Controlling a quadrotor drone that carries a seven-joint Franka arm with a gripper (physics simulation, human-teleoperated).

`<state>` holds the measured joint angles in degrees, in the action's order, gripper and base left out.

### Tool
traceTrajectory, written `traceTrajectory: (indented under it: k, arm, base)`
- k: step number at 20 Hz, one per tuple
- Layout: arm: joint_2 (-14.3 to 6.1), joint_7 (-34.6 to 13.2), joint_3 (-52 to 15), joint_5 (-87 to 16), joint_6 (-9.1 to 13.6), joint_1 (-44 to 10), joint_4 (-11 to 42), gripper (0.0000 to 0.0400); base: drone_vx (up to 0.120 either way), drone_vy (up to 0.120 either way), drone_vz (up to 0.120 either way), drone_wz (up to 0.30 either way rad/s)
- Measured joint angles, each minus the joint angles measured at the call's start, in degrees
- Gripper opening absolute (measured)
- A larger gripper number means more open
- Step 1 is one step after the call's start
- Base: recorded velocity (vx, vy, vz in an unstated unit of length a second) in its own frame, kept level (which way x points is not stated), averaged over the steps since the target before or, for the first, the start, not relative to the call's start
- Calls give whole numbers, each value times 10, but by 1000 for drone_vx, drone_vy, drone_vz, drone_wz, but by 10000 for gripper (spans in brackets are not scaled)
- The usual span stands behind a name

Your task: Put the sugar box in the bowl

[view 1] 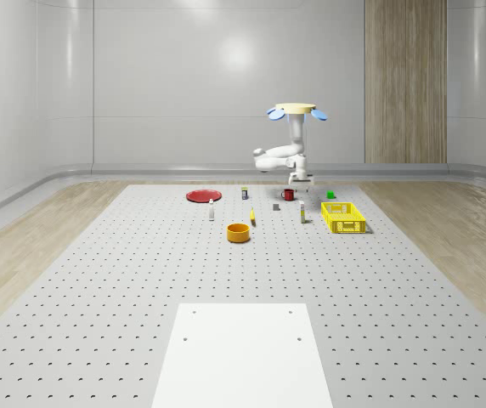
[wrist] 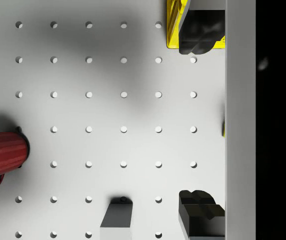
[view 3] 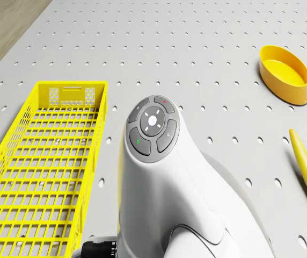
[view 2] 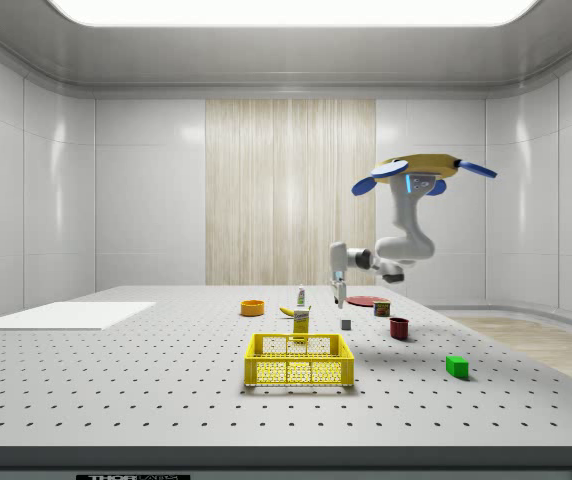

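Drone (view 1: 297, 109): hovers above the far part of the table (view 1: 98, 280), beside the yellow basket (view 1: 343, 218)
Gripper (view 1: 299, 179): over the table near the red mug (view 1: 289, 195), fingers (wrist: 198, 212) spread apart, empty
Sugar box (view 2: 301, 322): upright left of the basket
Bowl (view 1: 239, 232): orange, left of the basket, well apart from the box

Setting: sim'd lab / test room. Evidence: large perforated table (view 1: 98, 280), regular hole grid like an optical breadboard, w/ plain white sheet (view 1: 241, 353) laid at near end. Glossy pale wall panels (view 1: 183, 76) w/ rounded corners, one wood-slat panel (view 2: 291, 190), wood floor strip (view 1: 31, 229) around the table, broad ceiling light (view 2: 286, 10). No home or shop furnishings; small test objs scattered on the table, e.g. yellow basket (view 2: 299, 360).
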<state>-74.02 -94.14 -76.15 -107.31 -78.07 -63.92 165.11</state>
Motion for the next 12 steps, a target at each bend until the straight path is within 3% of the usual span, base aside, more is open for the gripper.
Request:
traceTrajectory:
  k: [3, 4, 6, 12]
  arm:
    - [-7, -2, -2, 3, -6, -2, 0, 400]
    - [-9, -2, -2, 4, -8, -2, -1, 400]
    - [-13, -3, -3, 6, -12, -4, -1, 400]
    - [-25, -6, -6, 12, -23, -7, -1, 400]
  base:
    - [120, 0, -120, 0]
    - [120, -120, -40, 0]
    - [120, -80, 0, 0]
    - [120, 0, 0, 0]
